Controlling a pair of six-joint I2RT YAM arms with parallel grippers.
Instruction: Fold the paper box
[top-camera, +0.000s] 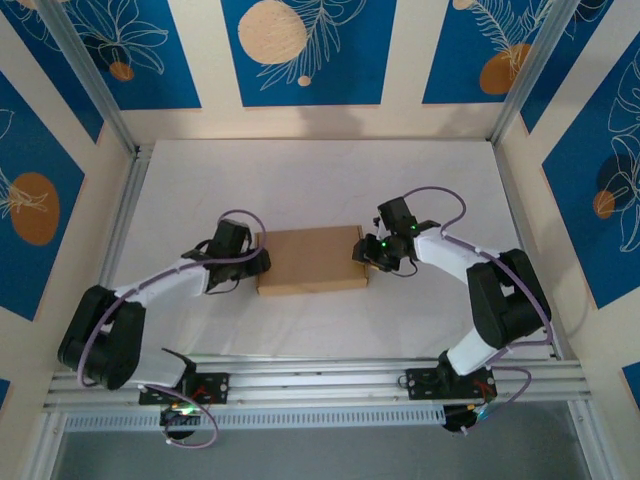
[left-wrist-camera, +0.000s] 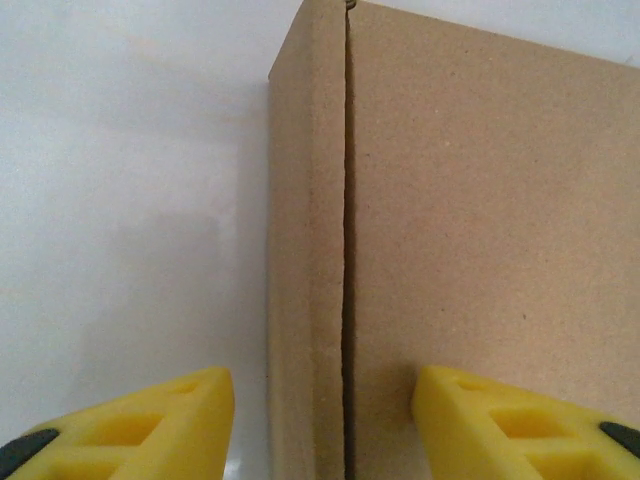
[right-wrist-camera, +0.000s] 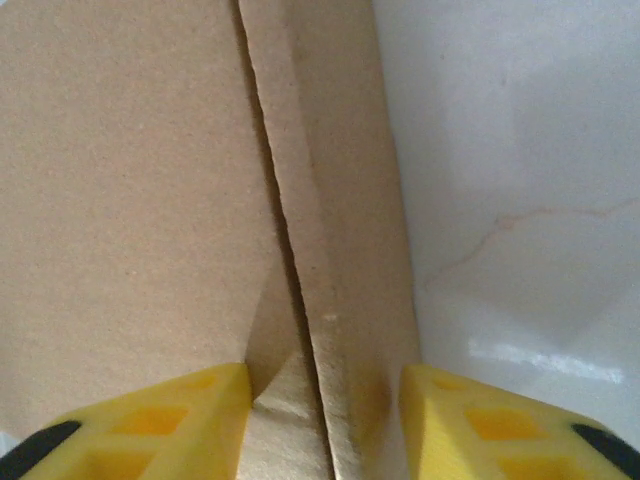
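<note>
Yellow-fingered left gripper (left-wrist-camera: 325, 420) spreads its jaws wide astride the left end of the plain brown cardboard paper box (top-camera: 310, 260). One finger is over the lid, the other over the white table (top-camera: 320, 180), and it grasps nothing. The single box lies closed at mid-table between two arms. The right gripper (right-wrist-camera: 325, 410) gapes likewise across the box's right edge. Both arms reach inward, forearms low.

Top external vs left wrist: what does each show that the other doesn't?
Top external: the whole box, folded shut, with the left pincer and right pincer at opposite ends. Left wrist: a close look at the seam between the top panel and the end strip, straddled by the open yellow fingers. Both: brown box on the white table.
</note>
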